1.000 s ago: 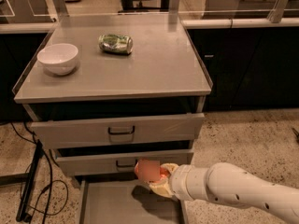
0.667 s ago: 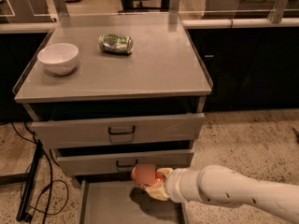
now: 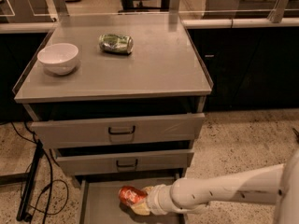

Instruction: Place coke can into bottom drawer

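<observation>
The coke can is a small red-orange can, held low over the floor of the open bottom drawer, the pulled-out grey tray under the two handled drawers. My gripper reaches in from the right on a white arm and is shut on the can's right side. Its yellowish fingers sit right behind and below the can. I cannot tell whether the can touches the drawer floor.
On the cabinet top stand a white bowl at the left and a green-silver can lying on its side. The two handled drawers above are slightly pulled out. Black cables lie on the floor at the left.
My gripper has moved left and down with the coke can, from just under the middle drawer's front into the bottom drawer's tray.
</observation>
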You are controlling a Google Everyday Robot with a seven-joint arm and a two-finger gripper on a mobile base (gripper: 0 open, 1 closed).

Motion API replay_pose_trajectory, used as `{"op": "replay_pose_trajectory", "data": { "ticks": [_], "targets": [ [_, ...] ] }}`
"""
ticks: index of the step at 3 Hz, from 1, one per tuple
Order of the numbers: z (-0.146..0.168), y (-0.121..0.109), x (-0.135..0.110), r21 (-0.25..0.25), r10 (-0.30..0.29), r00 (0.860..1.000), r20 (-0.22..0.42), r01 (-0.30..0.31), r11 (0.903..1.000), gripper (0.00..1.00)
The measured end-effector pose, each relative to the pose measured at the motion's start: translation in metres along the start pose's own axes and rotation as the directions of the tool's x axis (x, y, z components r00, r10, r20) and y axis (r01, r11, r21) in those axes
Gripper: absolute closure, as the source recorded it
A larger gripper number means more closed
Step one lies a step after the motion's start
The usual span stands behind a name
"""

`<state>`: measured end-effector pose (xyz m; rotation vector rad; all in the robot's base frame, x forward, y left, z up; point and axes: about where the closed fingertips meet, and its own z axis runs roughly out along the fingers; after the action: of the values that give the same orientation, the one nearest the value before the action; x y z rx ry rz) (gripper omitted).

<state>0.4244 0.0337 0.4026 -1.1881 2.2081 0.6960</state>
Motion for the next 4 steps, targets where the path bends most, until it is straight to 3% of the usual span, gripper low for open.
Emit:
{"op": "replay_pose_trajectory", "data": {
  "ticks": [1, 2, 3, 4],
  "targets": [
    [0.038, -0.006, 0.022, -0.008, 0.007, 1.0, 0.001, -0.007, 0.9999, 1.0],
    [0.069, -0.046, 0.047, 0.051, 0.026, 0.997, 0.077, -0.03, 0.9983, 1.0],
    [0.074, -0.049, 0.05, 0.047, 0.04, 0.997, 0.071, -0.043, 0.998, 1.0],
    [0.094, -0.068, 0.067, 0.049, 0.05, 0.996, 0.069, -0.053, 0.9974, 1.0]
  ]
}}
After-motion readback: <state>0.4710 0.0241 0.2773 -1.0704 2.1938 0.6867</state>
